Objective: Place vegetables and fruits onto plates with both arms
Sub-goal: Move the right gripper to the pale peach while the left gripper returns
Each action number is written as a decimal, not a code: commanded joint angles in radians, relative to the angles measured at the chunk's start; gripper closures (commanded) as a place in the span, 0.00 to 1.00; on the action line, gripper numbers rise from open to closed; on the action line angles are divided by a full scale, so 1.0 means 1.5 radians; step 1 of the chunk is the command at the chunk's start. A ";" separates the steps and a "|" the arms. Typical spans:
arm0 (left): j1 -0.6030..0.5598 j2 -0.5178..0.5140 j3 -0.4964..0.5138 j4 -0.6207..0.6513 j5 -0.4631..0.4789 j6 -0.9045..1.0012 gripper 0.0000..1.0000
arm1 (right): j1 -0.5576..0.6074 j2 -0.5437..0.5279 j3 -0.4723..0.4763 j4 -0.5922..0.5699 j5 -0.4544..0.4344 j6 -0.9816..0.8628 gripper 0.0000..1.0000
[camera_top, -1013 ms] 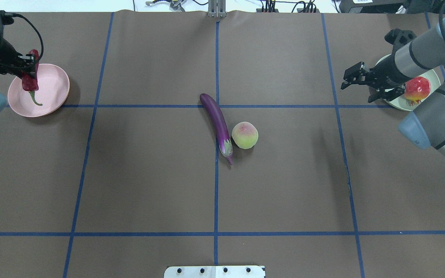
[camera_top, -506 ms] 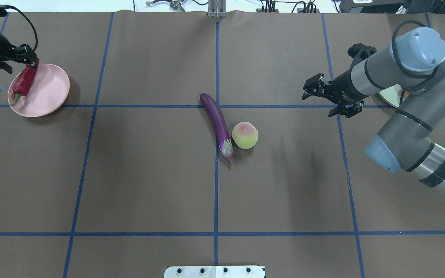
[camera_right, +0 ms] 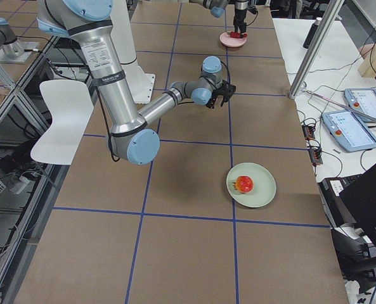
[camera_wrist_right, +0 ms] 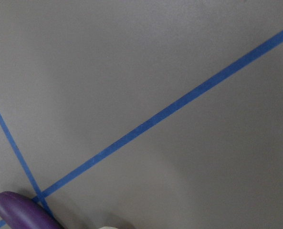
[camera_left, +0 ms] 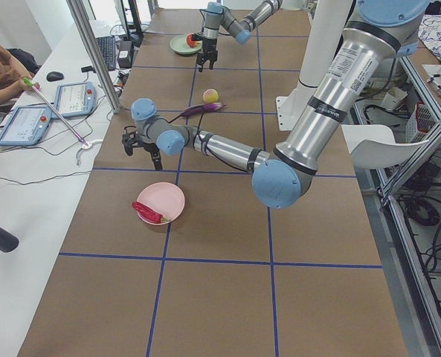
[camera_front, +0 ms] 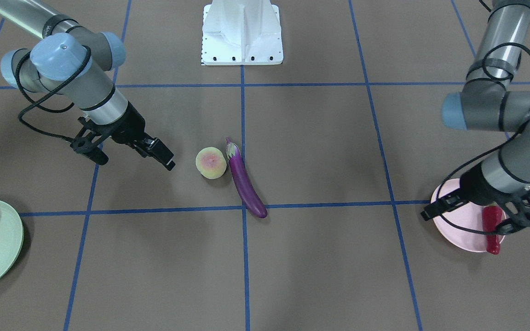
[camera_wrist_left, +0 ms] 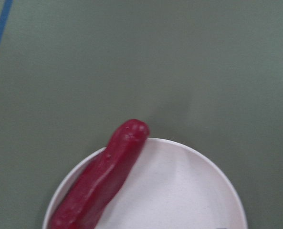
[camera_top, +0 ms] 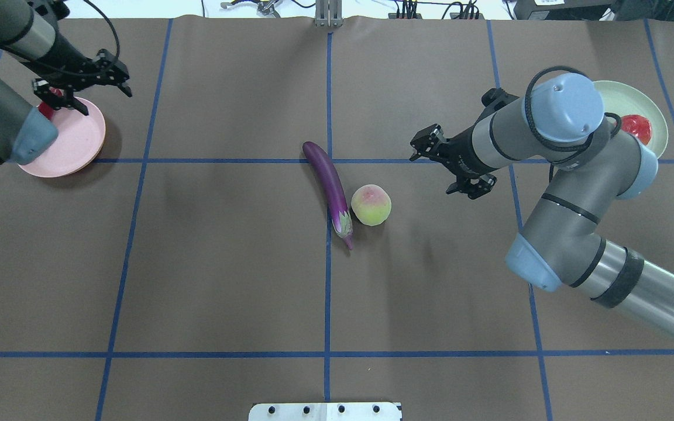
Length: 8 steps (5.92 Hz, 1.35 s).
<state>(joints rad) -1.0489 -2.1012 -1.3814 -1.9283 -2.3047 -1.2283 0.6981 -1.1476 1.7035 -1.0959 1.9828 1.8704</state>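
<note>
The purple eggplant and the pale peach lie side by side at the table's middle. My right gripper is open and empty, a short way right of the peach and above the table. The red-orange fruit sits on the mint green plate at the far right. The red chili pepper lies on the pink plate with its tip over the rim. My left gripper is open and empty above that plate's edge. The left wrist view shows the chili lying free.
The white base block is at the near edge. Blue tape lines cross the brown table. My right arm's elbow hangs in front of the green plate.
My left gripper has let go of the chili, which now lies on the pink plate, and has lifted away to the right. My right arm has swung from the green plate toward the peach.
</note>
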 commanded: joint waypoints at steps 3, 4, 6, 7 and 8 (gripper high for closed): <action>0.156 -0.111 -0.024 0.002 0.067 -0.251 0.00 | -0.105 0.032 -0.014 -0.001 -0.140 0.148 0.00; 0.164 -0.116 -0.024 0.002 0.070 -0.259 0.00 | -0.122 0.034 -0.026 -0.001 -0.166 0.152 0.00; 0.167 -0.117 -0.026 0.002 0.070 -0.259 0.00 | -0.125 0.068 -0.056 -0.001 -0.176 0.184 0.00; 0.167 -0.118 -0.028 0.001 0.070 -0.269 0.00 | -0.127 0.068 -0.057 -0.001 -0.177 0.184 0.00; 0.167 -0.118 -0.031 0.001 0.070 -0.273 0.00 | -0.130 0.070 -0.061 0.000 -0.186 0.187 0.00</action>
<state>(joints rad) -0.7981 -2.2773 -1.4242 -1.9264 -2.1998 -1.6308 0.5070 -1.0468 1.6187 -1.0963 1.7132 2.1457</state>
